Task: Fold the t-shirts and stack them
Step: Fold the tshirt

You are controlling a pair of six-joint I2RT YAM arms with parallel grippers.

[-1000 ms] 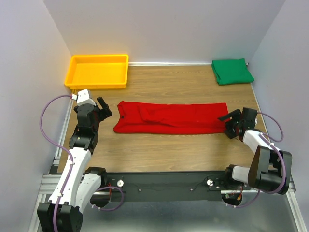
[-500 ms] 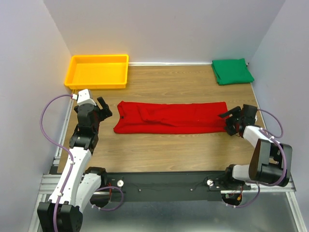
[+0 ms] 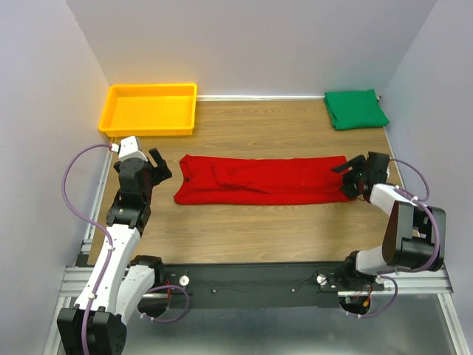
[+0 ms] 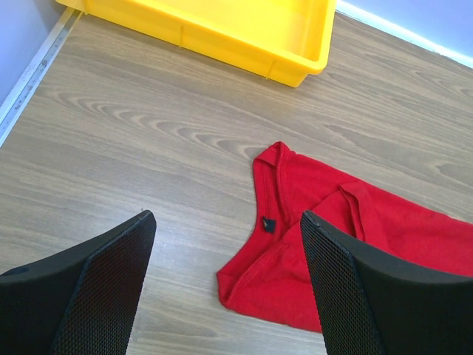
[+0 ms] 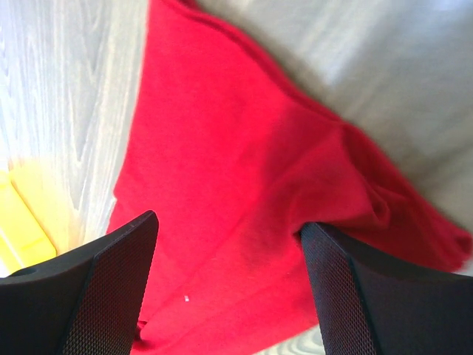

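Observation:
The red t-shirt (image 3: pixel 262 180) lies folded into a long strip across the middle of the table. Its collar end shows in the left wrist view (image 4: pixel 325 229) and its other end fills the right wrist view (image 5: pixel 244 185). The green t-shirt (image 3: pixel 355 109) lies folded at the far right corner. My left gripper (image 3: pixel 160 167) is open and empty, just left of the strip's collar end. My right gripper (image 3: pixel 349 177) is open and hangs over the strip's right end, one finger (image 5: pixel 369 296) down against the cloth.
A yellow plastic tray (image 3: pixel 151 109) stands at the far left, also in the left wrist view (image 4: pixel 222 29). Grey walls close in the table on three sides. A metal rail (image 3: pixel 92 229) runs along the left edge.
My right gripper has moved slightly toward the far side, over the strip's right end. The left arm and both shirts have not moved.

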